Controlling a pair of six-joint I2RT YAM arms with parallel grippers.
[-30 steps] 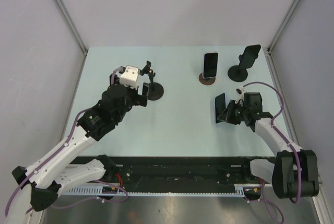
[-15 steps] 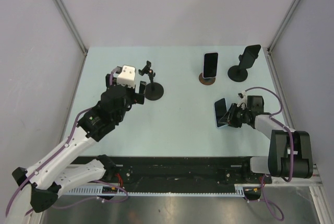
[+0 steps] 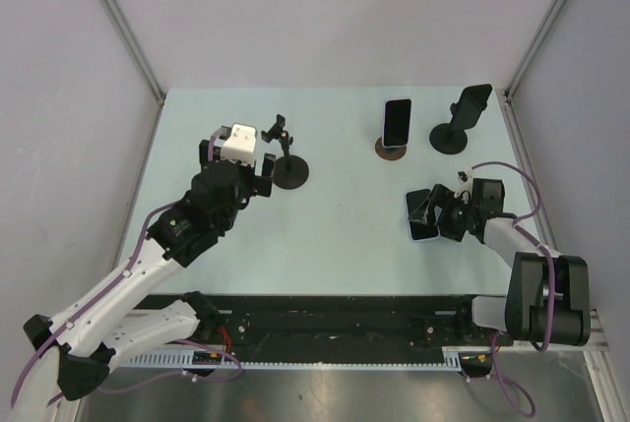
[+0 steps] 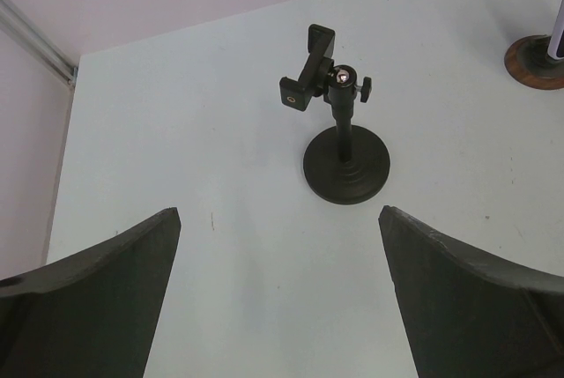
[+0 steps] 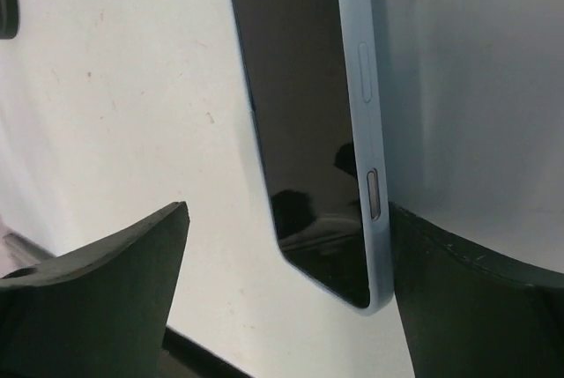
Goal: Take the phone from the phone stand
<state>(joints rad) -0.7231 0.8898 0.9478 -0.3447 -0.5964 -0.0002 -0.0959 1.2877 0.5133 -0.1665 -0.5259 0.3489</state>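
clearly 2 phones (image 3: 397, 121) (image 3: 421, 219), 3 stands (image 3: 286, 170) (image 3: 392, 150) (image 3: 452, 136) tot.

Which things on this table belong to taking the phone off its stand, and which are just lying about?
Job: blue-edged phone, lying inside the open right gripper; probably the empty clamp stand facing the left gripper.
Lying about: second phone, upright on its brown base; black stand at the far right.

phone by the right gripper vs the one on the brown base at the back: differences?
Pose: the back phone stands upright, while the near phone is down at table level.
Support: the back phone sits in its brown-base stand; the near phone is off any stand, between the open fingers of the right gripper, touching one.
Shared: both have dark screens.
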